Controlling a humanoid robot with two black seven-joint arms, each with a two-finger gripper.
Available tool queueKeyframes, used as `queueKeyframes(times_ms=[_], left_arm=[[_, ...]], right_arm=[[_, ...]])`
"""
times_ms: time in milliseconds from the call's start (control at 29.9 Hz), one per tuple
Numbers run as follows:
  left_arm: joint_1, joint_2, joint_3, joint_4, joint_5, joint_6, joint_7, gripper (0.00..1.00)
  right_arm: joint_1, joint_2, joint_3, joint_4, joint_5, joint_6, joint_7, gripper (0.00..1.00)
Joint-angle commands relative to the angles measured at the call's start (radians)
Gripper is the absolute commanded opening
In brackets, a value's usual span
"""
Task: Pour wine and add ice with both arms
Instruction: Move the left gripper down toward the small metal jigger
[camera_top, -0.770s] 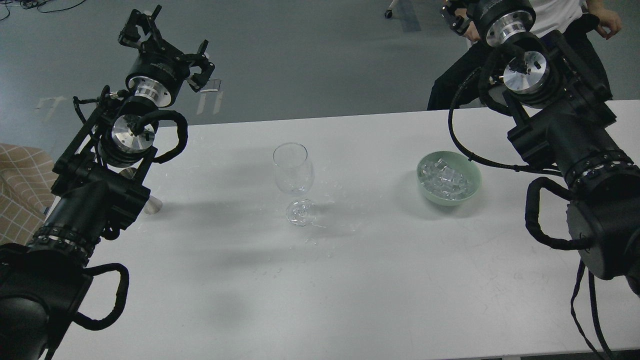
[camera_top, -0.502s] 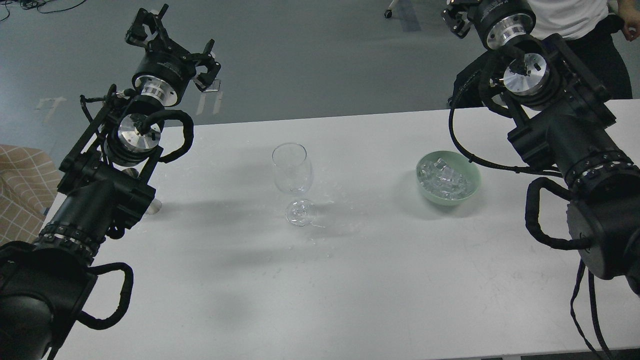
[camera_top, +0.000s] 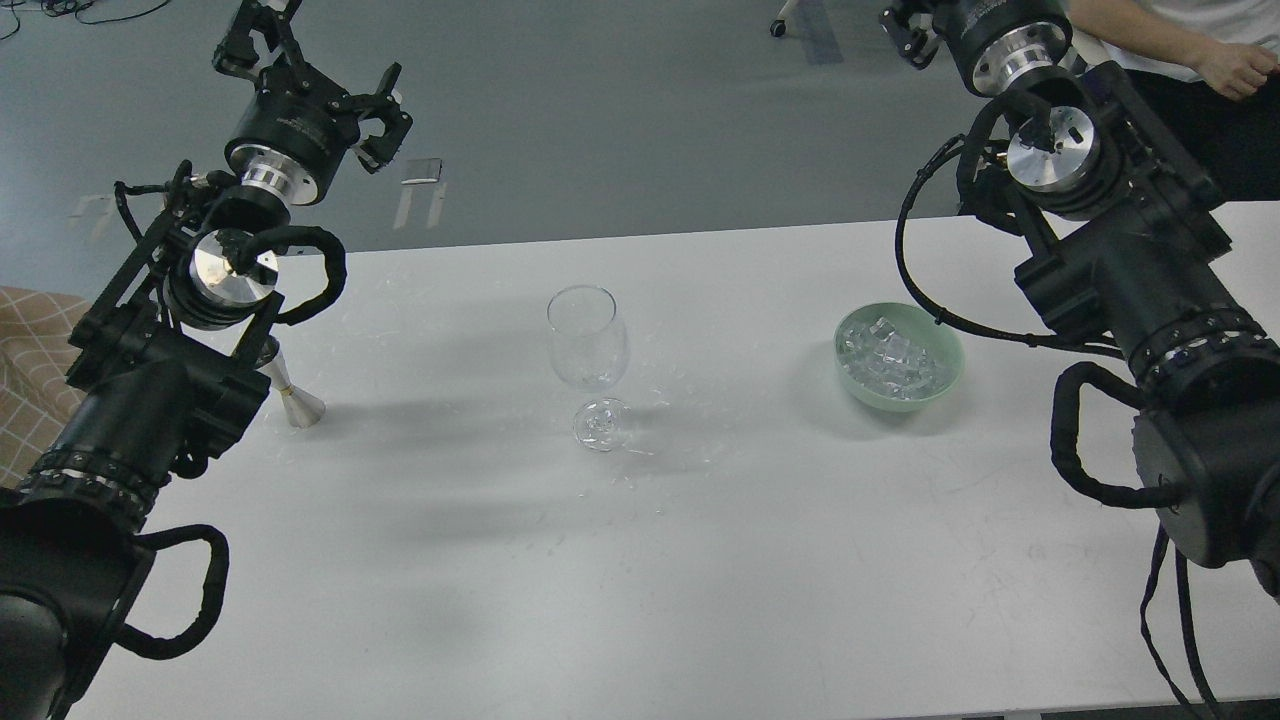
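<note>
Reaching for ice (camera_top: 893, 360) falls to my right gripper (camera_top: 905, 20), nearer its green bowl (camera_top: 945, 375); whether it's clenched I cannot tell; left gripper (camera_top: 300, 75) hangs splayed, empty, beyond the wine glass (camera_top: 588, 340)

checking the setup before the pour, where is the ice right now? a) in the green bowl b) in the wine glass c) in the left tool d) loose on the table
a: the ice sits piled inside the green bowl, while the wine glass stands empty.
</note>
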Motion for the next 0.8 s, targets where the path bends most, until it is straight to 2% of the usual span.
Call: queueKeyframes(times_ms=[0, 502, 703, 770], left_arm=[[0.003, 0.01, -0.001, 0.002, -0.004, -0.072, -0.004, 0.98], [0.007, -0.009, -0.021, 0.012, -0.021, 0.015, -0.001, 0.98], [0.013, -0.006, -0.01, -0.005, -0.019, 0.029, -0.003, 0.98], [0.039, 0.002, -0.009, -0.048, -0.019, 0.026, -0.001, 0.98]], right_arm=[[-0.036, 0.0, 0.0, 0.024, 0.0, 0.003, 0.0, 1.0], [-0.044, 0.0, 0.0, 0.05, 0.0, 0.003, 0.0, 1.0], [-0.046, 0.0, 0.0, 0.052, 0.0, 0.003, 0.0, 1.0], [-0.05, 0.0, 0.0, 0.052, 0.0, 0.003, 0.001, 1.0]])
